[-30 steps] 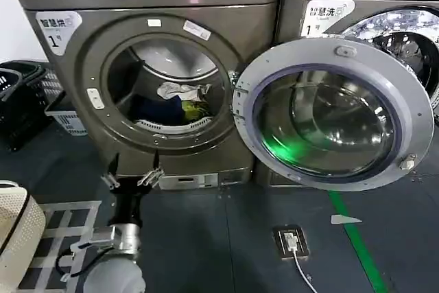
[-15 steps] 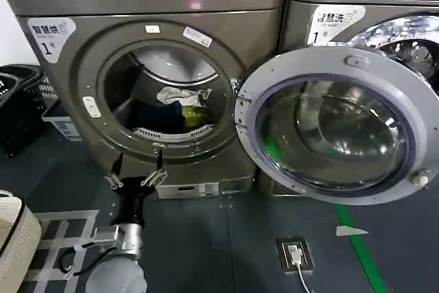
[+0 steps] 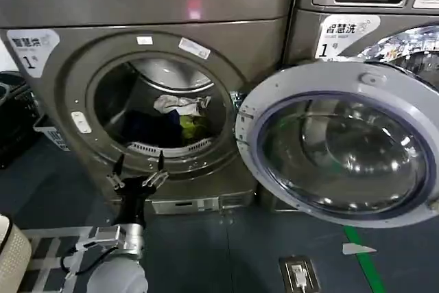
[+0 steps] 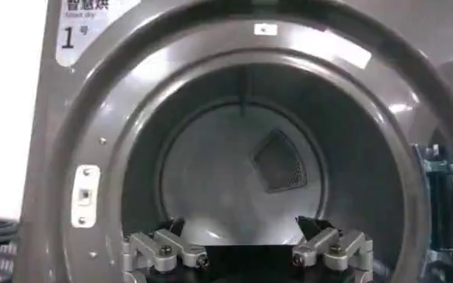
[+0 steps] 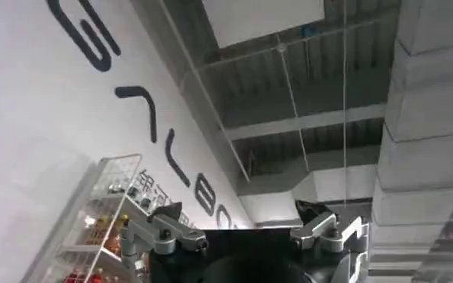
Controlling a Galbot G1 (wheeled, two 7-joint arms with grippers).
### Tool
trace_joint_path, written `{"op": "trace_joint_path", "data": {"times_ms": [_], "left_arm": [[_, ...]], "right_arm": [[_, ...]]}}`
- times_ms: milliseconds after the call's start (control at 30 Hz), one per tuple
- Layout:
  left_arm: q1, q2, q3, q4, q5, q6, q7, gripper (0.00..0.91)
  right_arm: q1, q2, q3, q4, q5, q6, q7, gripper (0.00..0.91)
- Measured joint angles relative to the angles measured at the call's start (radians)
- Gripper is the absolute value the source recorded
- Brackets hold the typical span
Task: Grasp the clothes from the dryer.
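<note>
Approach step: your left hand hangs fingers apart just below the dryer porthole, empty. Clothes lie low in the drum, right of centre. Next, lift over the lower ring and reach in; the door is swung right, leaving room. Right hand points ceilingward, fingers apart.

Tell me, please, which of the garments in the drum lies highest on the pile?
The white garment: it tops the clothes inside the dryer, above the yellow-green garment and the dark blue garment.
</note>
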Motion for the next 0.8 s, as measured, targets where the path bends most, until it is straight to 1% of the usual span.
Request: {"op": "trace_joint_path", "data": {"times_ms": [800], "left_arm": [[0.0, 0.002, -0.001, -0.002, -0.001, -0.002, 0.0, 0.907]], "right_arm": [[-0.001, 0.002, 0.004, -0.004, 0.003, 0.001, 0.001, 0.907]]}}
